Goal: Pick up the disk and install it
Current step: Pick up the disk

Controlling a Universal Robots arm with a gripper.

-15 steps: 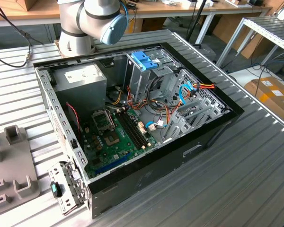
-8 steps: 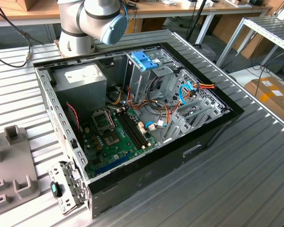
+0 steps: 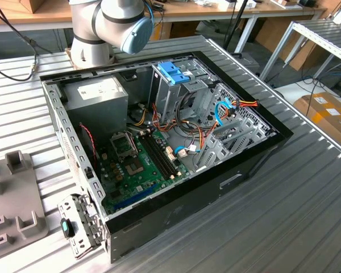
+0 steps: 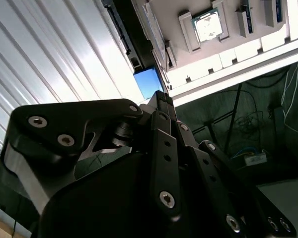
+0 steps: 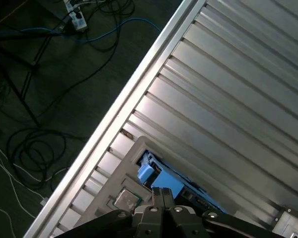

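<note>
Disk (image 5: 161, 179) pickup looks barely begun: in both wrist views its light-blue rail (image 4: 148, 83) lies at a grey fixture (image 5: 121, 173) on the ribbed metal surface (image 5: 228, 89), beside a slot that holds a processor chip (image 5: 126, 198). The fixture stands close to the surface's edge, with the floor (image 5: 49, 99) and its loose cables beyond. The hand (image 5: 161, 192) is pointed straight at the disk, its tip (image 4: 161, 96) toward the blue rail. Whether it touches the rail I cannot tell, but it is clenched on nothing. I judge the disk not yet lifted, so the carry and the whole installation remain. In the exterior view the open computer case (image 3: 256, 153) lies on its side in the middle of the surface, and its drive cage (image 3: 170, 96), toward twelve o'clock, is topped by a blue latch piece (image 3: 173, 73); no disk sits in it that I can make out. The arm's base (image 3: 111, 23) rises at about eleven o'clock behind the case, and the limb reaches out past that picture's edge
</note>
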